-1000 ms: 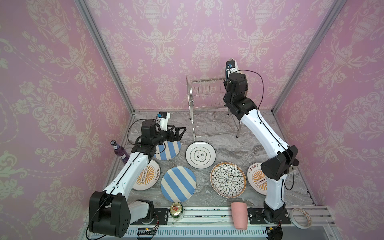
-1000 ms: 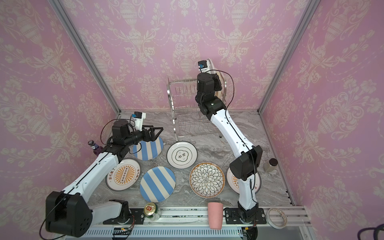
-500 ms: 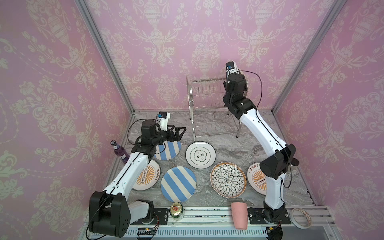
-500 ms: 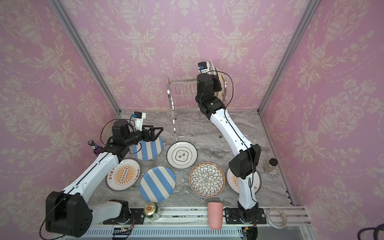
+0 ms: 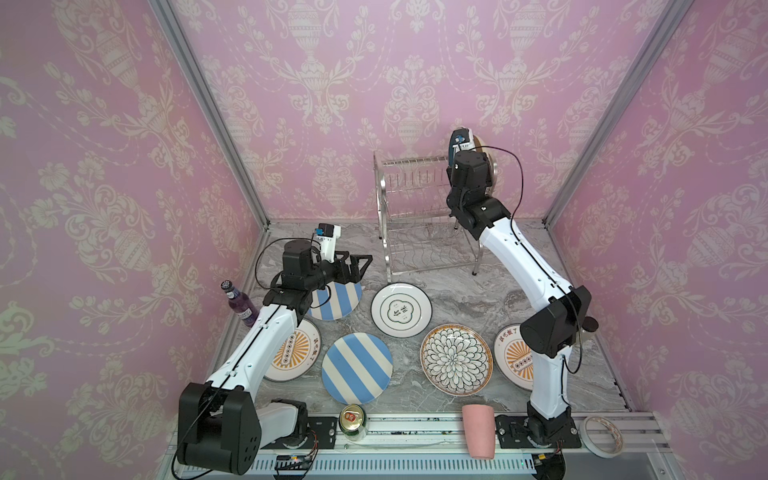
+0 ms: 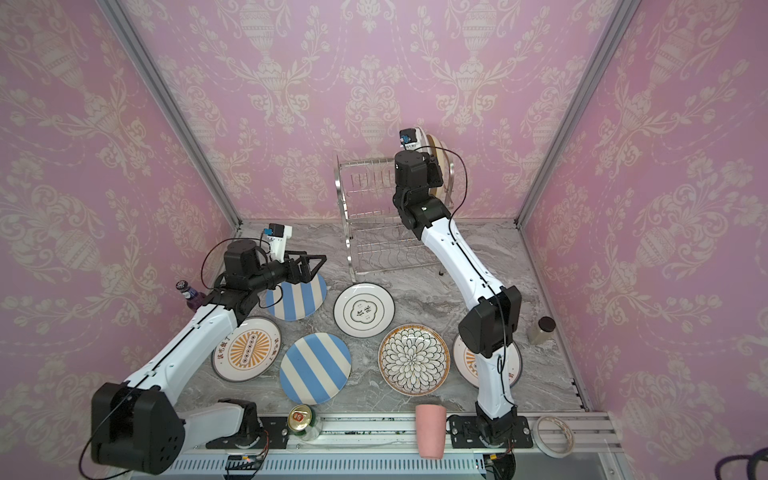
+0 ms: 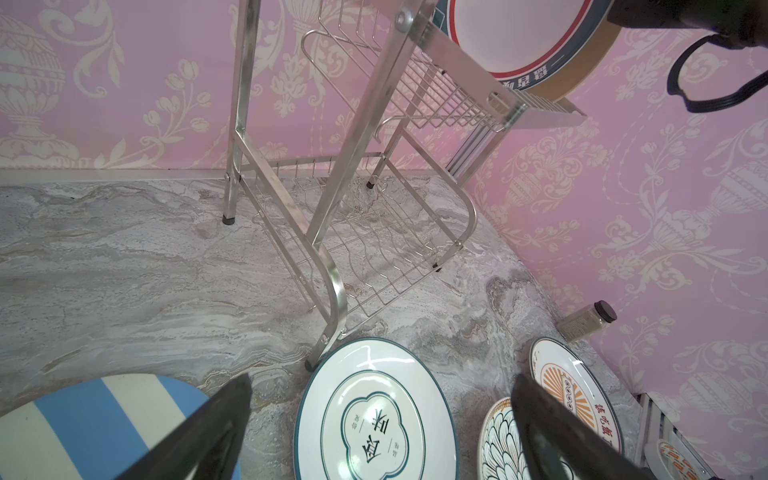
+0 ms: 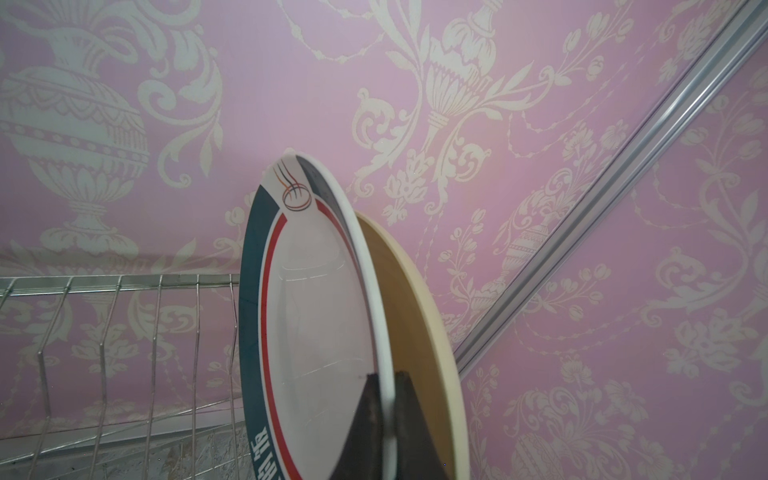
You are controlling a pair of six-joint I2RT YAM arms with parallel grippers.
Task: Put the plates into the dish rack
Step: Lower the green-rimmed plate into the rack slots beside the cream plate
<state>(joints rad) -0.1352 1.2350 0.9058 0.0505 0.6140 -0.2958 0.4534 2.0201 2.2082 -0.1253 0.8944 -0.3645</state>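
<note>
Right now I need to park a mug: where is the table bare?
Bare marble lies left of the dish rack, toward the back wall, and between the rack, the cloud-outline plate and the right arm. The front row is crowded with plates.

Purple bottle [image 5: 241,307], can [image 5: 352,422] and pink cup [image 5: 478,430] on front rail, tape roll [image 5: 587,432], dark-capped jar [image 6: 541,331]

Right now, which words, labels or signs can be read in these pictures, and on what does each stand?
"該吃飯了", as it seems: on the rim of the orange-sunburst plate; the same on the second orange-sunburst plate.
Cloud-outline plate: two big Chinese characters in the centre, not surely readable.
Teal-rimmed plate: rim characters, cut off, unreadable.
Purple bottle: label too small.
</note>
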